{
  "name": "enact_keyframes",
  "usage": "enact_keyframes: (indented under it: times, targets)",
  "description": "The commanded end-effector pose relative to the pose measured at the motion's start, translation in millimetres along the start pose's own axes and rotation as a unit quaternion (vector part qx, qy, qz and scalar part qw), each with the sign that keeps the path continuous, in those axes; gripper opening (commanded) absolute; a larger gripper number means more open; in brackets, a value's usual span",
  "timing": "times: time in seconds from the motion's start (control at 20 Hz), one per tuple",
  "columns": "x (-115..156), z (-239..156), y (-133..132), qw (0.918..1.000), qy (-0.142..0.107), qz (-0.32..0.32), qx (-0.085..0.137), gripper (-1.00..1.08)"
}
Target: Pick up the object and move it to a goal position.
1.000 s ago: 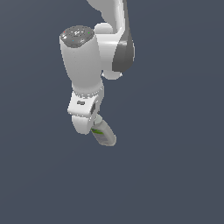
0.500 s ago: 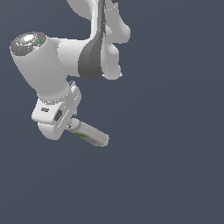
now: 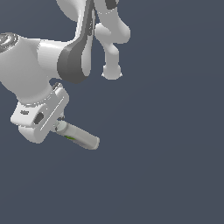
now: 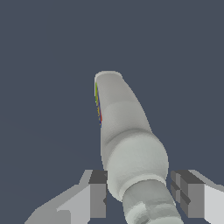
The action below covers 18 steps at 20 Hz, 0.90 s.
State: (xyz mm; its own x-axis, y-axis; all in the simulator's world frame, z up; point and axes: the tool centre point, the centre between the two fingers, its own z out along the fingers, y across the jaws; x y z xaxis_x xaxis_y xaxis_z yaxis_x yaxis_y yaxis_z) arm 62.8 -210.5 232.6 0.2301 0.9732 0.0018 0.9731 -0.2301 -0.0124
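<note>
— Between the pincer's (image 4: 141,194) fingers (image 4: 98,194), that was where the bottle (image 3: 81,136) sat. Neck end in the grip, body sticking out away from the hand.

— Pinching it, or just around it?

— In the wrist view one finger touched the neck side; on the other side I saw a small gap to the finger (image 4: 189,192). In the exterior view the bottle hung off the hand with nothing under it, so I judged the pincer was pressed onto it. The fingertips themselves were hidden in the exterior view.

— Step?

— Pickup looked done. Carry phase, I'd say. Bottle off any surface, tilted, cap end at the hand, base pointing toward the exterior view's right and a bit down. Green label patch (image 3: 70,138) showed along its underside edge.

— Next move?

— Transport to the goal, holding the grip firm. The hold was near the neck with a long body hanging out, so it could swing or slip. No goal marker was visible, so I couldn't say how far remained.

— Desk? Room?

— No desk seen. Flat dark blue-grey all around, no edge, no floor line, no shadow. Only the white arm (image 3: 65,61) crossing the upper part of the exterior view.
</note>
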Motion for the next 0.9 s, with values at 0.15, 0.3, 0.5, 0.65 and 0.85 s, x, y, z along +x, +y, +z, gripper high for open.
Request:
enact_keyframes:
  times: [0.15,0.3,0.5,0.65,0.85]
  targets:
    - [-3.7,0.2,1.8,1.0,0.0,0.0,0.0,-1.0]
    - [-6.0,0.0,2.7,1.0,0.0,0.0,0.0,-1.0]
    - [-15.4,-0.5,6.6,1.0,0.0,0.0,0.0,-1.0]
    - [-26.3,-1.2,11.3,1.0,0.0,0.0,0.0,-1.0]
    - [-43.2,-2.3,18.7,1.0,0.0,0.0,0.0,-1.0]
